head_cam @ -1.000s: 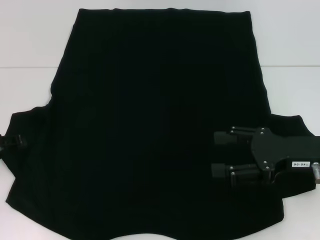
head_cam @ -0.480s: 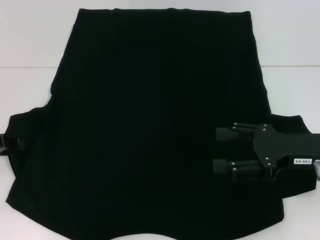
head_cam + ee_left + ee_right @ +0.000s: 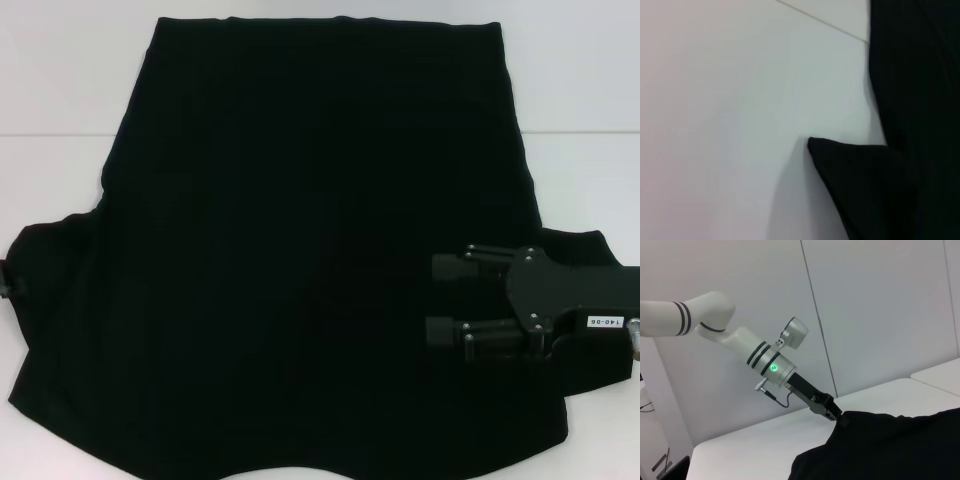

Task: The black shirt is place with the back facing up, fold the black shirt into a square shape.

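My head camera looks steeply down on the black shirt [image 3: 320,260], filling its frame. My left wrist camera sits close over a sleeve corner. My right wrist camera looks low across the table [image 3: 765,432], sharing that left sleeve edge.

The black shirt [image 3: 320,260] is covering most of the white table [image 3: 60,90], leaving bare strips along both far sides. The right gripper [image 3: 437,300] is hovering over the shirt's right part, blocking passage there. The left gripper [image 3: 840,419] is occupying the left sleeve edge.
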Robot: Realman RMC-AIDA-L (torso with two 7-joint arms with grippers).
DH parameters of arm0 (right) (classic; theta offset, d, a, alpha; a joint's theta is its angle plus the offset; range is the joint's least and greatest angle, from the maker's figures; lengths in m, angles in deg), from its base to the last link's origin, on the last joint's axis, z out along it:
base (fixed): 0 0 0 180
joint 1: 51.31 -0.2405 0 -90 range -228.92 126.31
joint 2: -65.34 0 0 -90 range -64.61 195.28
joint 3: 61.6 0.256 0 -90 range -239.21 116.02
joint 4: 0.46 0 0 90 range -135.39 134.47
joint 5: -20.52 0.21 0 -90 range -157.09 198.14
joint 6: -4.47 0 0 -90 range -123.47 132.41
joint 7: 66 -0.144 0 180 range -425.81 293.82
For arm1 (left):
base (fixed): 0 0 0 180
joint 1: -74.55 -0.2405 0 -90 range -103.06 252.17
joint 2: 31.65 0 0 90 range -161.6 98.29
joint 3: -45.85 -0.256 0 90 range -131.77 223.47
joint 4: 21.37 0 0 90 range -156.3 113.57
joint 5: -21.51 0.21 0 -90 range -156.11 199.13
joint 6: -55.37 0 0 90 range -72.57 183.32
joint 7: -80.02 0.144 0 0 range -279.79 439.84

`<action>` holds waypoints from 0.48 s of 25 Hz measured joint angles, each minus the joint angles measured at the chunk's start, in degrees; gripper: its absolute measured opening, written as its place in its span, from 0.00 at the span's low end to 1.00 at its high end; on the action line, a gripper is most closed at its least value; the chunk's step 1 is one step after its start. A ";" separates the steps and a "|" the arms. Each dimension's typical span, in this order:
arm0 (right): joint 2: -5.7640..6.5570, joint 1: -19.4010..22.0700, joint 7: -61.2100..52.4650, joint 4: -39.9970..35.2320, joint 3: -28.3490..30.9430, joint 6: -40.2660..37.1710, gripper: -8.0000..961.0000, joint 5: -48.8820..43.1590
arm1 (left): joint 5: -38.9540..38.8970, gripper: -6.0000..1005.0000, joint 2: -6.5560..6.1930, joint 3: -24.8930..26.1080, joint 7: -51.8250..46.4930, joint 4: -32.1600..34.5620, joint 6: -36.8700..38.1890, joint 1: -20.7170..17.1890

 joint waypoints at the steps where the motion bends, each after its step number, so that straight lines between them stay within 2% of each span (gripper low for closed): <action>1: 0.00 0.00 0.00 0.00 0.01 0.01 0.93 0.00 | -0.02 0.26 0.00 0.00 0.03 -0.02 -0.44 0.00; 6: -0.11 0.00 0.00 0.00 0.73 0.04 0.93 0.06 | -0.39 0.07 0.06 0.01 0.53 -0.03 -1.31 -0.13; 12: -0.51 0.00 0.08 0.00 2.44 0.10 0.93 0.33 | -0.73 0.03 0.17 0.11 1.32 -0.05 -4.06 -0.42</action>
